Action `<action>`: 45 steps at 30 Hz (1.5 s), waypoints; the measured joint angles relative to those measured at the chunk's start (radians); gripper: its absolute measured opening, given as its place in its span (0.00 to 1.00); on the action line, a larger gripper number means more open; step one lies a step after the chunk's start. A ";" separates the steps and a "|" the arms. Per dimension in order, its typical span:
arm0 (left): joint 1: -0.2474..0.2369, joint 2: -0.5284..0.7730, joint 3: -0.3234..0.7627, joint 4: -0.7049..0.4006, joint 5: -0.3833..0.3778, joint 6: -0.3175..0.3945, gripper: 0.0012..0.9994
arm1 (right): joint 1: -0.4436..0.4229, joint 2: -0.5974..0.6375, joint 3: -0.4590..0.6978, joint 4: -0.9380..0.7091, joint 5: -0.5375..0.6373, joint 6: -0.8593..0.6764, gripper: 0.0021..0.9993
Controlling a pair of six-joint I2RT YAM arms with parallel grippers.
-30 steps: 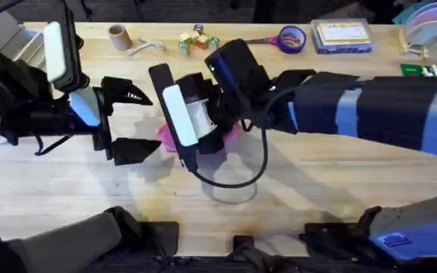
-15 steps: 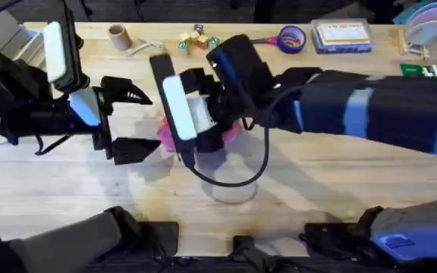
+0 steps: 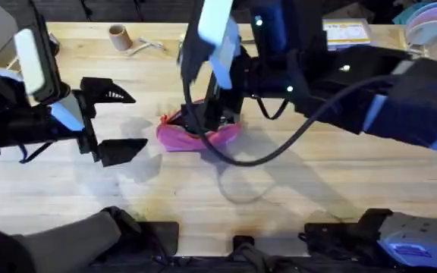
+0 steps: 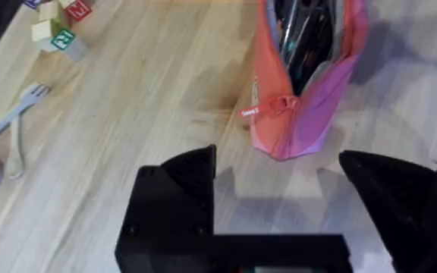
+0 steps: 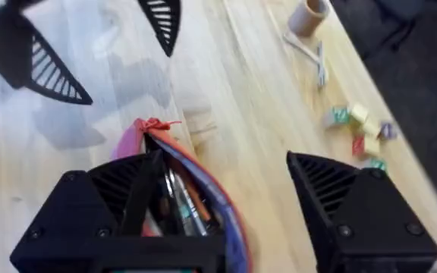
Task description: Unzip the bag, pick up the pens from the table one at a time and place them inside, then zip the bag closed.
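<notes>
Robot lab workbench, butcher-block table [image 3: 317, 189] strewn with test props, toy blocks [image 4: 55, 23], wooden fork [image 4: 17, 117], stacked plates [image 3: 429, 19], clear box [image 3: 346, 32]

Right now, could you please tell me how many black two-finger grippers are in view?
2: the left gripper, open, beside the pink fabric pouch's end; the right gripper, open, above the pouch.

From above the bases we look down and forward across the surface [image 3: 317, 189]. Each wrist camera sits close, perhaps tilted, over its own fingers. All three views share the open bag [image 3: 174, 136] [image 4: 309, 114] [image 5: 196, 197].
</notes>
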 joint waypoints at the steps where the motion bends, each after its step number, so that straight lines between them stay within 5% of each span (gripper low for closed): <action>1: 0.011 0.000 0.000 0.002 0.000 0.014 0.99 | 0.000 -0.009 0.000 -0.007 0.008 0.041 1.00; 9: 0.055 0.043 0.000 0.055 0.000 0.114 0.99 | 0.000 -0.080 0.000 -0.139 0.041 0.244 1.00; 21: 0.056 0.194 0.000 0.113 0.059 0.118 0.99 | 0.000 -0.191 0.000 -0.356 0.048 0.377 1.00; 31: -0.023 0.279 0.000 0.113 0.082 0.118 0.99 | 0.000 -0.191 0.000 -0.400 0.048 0.411 1.00; 45: -0.028 0.279 0.001 0.089 0.068 0.118 0.99 | 0.000 -0.186 0.000 -0.382 0.047 0.425 1.00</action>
